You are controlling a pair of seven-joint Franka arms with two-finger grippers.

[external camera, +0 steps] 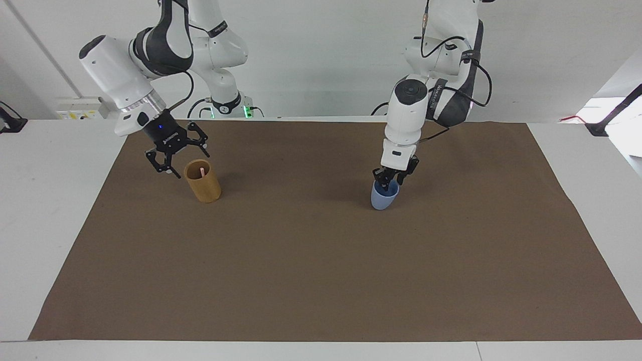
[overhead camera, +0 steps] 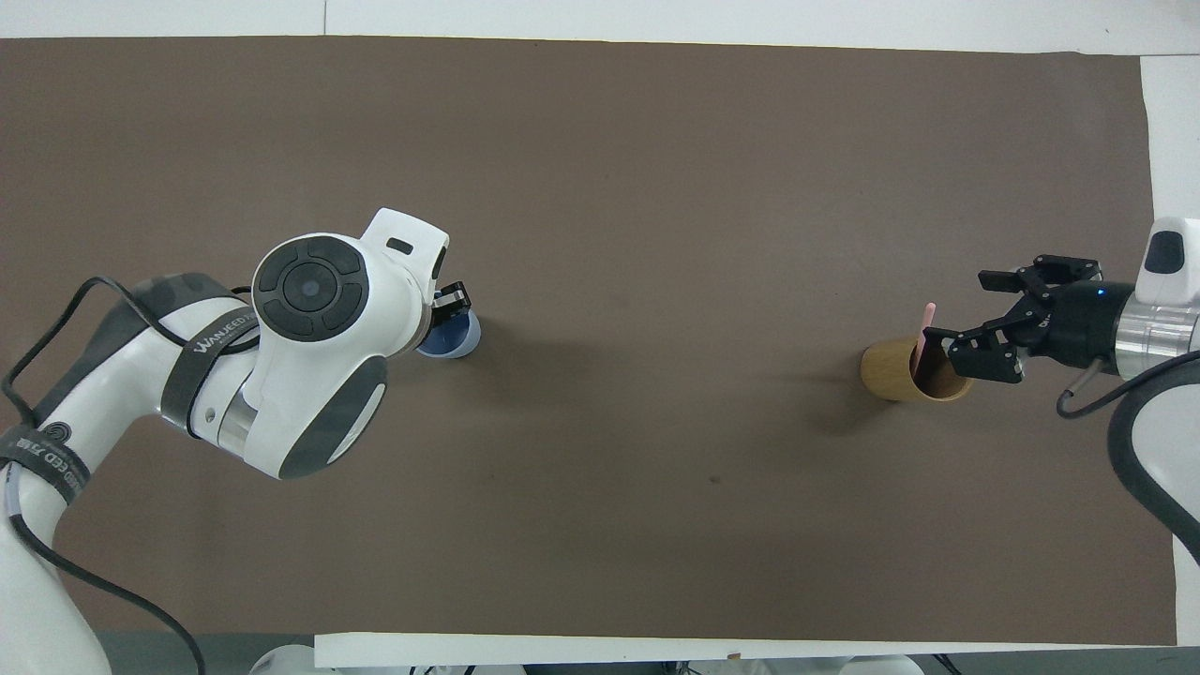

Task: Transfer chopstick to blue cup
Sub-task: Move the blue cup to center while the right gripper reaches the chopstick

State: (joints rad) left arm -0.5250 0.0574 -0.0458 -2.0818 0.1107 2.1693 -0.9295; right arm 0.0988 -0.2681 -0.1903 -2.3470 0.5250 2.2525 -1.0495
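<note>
The blue cup (external camera: 383, 198) is near the middle of the brown mat (external camera: 321, 260), and my left gripper (external camera: 389, 179) is opening at its rim. In the overhead view the left arm covers part of the cup (overhead camera: 457, 336), with the left gripper (overhead camera: 448, 307) at its rim. The pale pink chopstick (external camera: 201, 172) stands in the tan wooden holder (external camera: 203, 184), its tip sticking out (overhead camera: 924, 328). My right gripper (external camera: 181, 159) is open above rim height, just beside the holder (overhead camera: 898, 375) toward the right arm's end of the table. It also shows open in the overhead view (overhead camera: 973, 311).
The brown mat (overhead camera: 656, 525) covers most of the white table (external camera: 30, 200). Only the holder and the cup are on it.
</note>
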